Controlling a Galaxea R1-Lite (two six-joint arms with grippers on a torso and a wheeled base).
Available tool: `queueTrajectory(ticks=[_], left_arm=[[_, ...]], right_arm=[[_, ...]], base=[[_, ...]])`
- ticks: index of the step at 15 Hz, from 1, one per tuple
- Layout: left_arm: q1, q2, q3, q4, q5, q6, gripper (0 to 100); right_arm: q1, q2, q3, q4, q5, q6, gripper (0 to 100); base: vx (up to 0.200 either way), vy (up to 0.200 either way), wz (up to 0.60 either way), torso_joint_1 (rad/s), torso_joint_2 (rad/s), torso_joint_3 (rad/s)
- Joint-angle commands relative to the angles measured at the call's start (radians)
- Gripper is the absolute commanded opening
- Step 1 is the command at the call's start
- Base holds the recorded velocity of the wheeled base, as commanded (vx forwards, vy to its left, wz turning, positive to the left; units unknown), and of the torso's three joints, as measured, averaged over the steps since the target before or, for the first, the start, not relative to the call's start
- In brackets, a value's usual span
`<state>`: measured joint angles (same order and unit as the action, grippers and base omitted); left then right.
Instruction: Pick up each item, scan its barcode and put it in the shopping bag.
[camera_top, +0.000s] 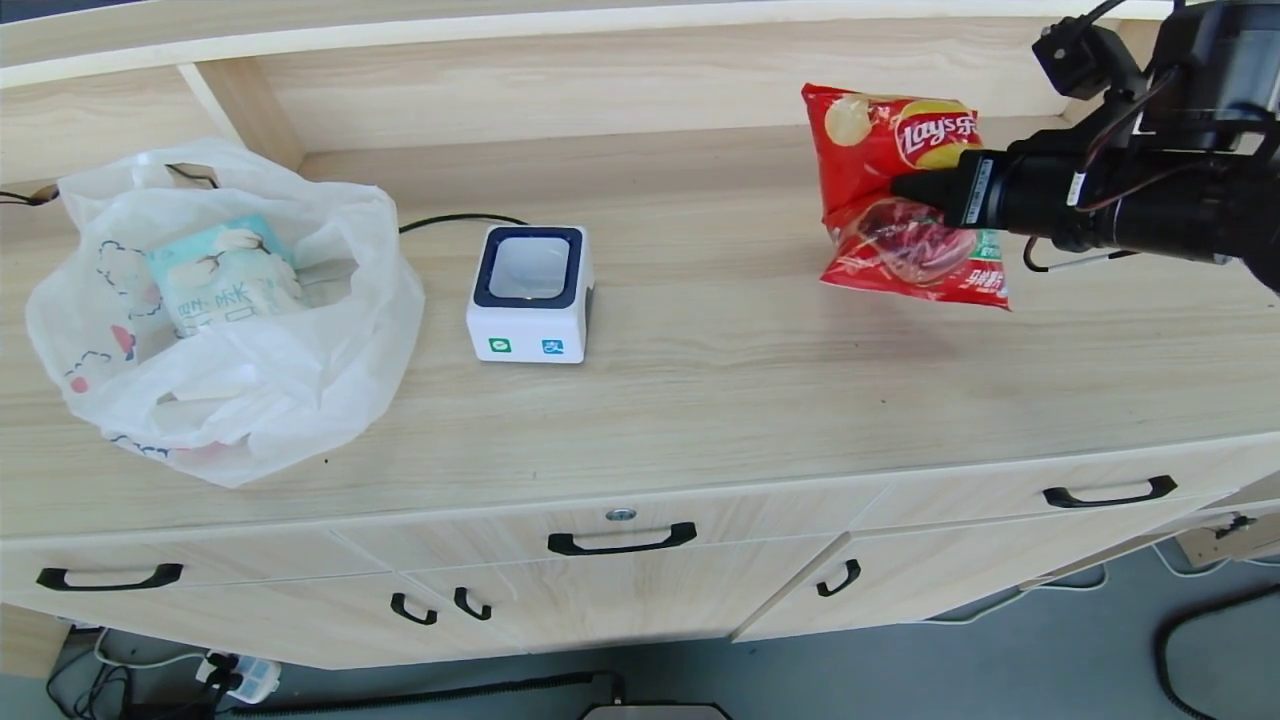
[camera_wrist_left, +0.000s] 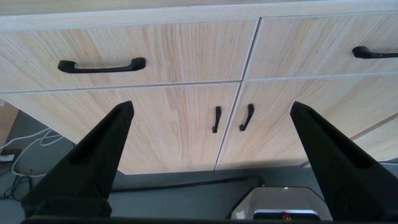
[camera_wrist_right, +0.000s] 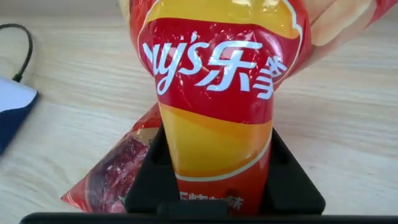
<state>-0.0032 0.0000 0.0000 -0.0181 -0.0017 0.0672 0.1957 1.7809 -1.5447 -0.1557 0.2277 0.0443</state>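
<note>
A red bag of crisps (camera_top: 900, 190) hangs above the right part of the counter, with my right gripper (camera_top: 915, 188) shut on its middle; the bag (camera_wrist_right: 214, 106) bulges out from between the black fingers (camera_wrist_right: 149, 168). The white scanner (camera_top: 528, 292) with its dark-framed window stands mid-counter. At the left lies the white plastic shopping bag (camera_top: 230, 330), with a pale blue packet (camera_top: 225, 272) inside. My left gripper (camera_wrist_left: 211, 155) is open, hanging low in front of the cabinet doors (camera_wrist_left: 174, 124).
A black cable (camera_top: 455, 220) runs behind the scanner toward the shopping bag. A raised wooden ledge (camera_top: 600, 80) borders the back of the counter. Drawers with black handles (camera_top: 620, 542) sit below the front edge. Bare counter (camera_top: 750, 380) lies between scanner and crisps.
</note>
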Motion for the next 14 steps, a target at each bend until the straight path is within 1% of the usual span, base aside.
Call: queueTrajectory(ticks=[1, 2, 3, 4, 5, 6, 8, 10, 11, 12, 13, 14], left_arm=[[0.0, 0.002, 0.0, 0.0, 0.0, 0.0, 100], [0.0, 0.002, 0.0, 0.0, 0.0, 0.0, 100], [0.0, 0.0, 0.0, 0.0, 0.0, 0.0, 100], [0.0, 0.002, 0.0, 0.0, 0.0, 0.0, 100], [0.0, 0.0, 0.0, 0.0, -0.001, 0.0, 100], [0.0, 0.002, 0.0, 0.0, 0.0, 0.003, 100], [0.0, 0.0, 0.0, 0.0, 0.0, 0.005, 100], [0.0, 0.0, 0.0, 0.0, 0.0, 0.006, 100], [0.0, 0.0, 0.0, 0.0, 0.0, 0.008, 100], [0.0, 0.002, 0.0, 0.0, 0.0, 0.008, 100], [0.0, 0.0, 0.0, 0.0, 0.0, 0.008, 100], [0.0, 0.0, 0.0, 0.0, 0.0, 0.008, 100]], right_arm=[[0.021, -0.121, 0.103, -0.03, 0.013, 0.025, 0], [0.033, -0.164, 0.178, -0.084, 0.013, 0.062, 0], [0.07, -0.198, 0.253, -0.169, 0.012, 0.106, 0], [0.122, -0.225, 0.345, -0.291, 0.012, 0.172, 0], [0.125, -0.227, 0.351, -0.3, 0.012, 0.177, 0], [0.185, -0.242, 0.495, -0.538, 0.007, 0.279, 0], [0.252, -0.238, 0.624, -0.778, 0.007, 0.394, 0], [0.297, -0.238, 0.722, -0.946, 0.007, 0.517, 0], [0.343, -0.239, 0.793, -1.078, 0.007, 0.589, 0], [0.367, -0.242, 0.827, -1.13, 0.007, 0.62, 0], [0.412, -0.253, 0.894, -1.223, 0.006, 0.671, 0], [0.438, -0.262, 0.943, -1.274, 0.006, 0.7, 0]], base=[[0.0, 0.0, 0.0, 0.0, 0.0, 0.0], [0.0, 0.0, 0.0, 0.0, 0.0, 0.0], [0.0, 0.0, 0.0, 0.0, 0.0, 0.0], [0.0, 0.0, 0.0, 0.0, 0.0, 0.0], [0.0, 0.0, 0.0, 0.0, 0.0, 0.0], [0.0, 0.0, 0.0, 0.0, 0.0, 0.0], [0.0, 0.0, 0.0, 0.0, 0.0, 0.0], [0.0, 0.0, 0.0, 0.0, 0.0, 0.0], [0.0, 0.0, 0.0, 0.0, 0.0, 0.0], [0.0, 0.0, 0.0, 0.0, 0.0, 0.0], [0.0, 0.0, 0.0, 0.0, 0.0, 0.0], [0.0, 0.0, 0.0, 0.0, 0.0, 0.0]])
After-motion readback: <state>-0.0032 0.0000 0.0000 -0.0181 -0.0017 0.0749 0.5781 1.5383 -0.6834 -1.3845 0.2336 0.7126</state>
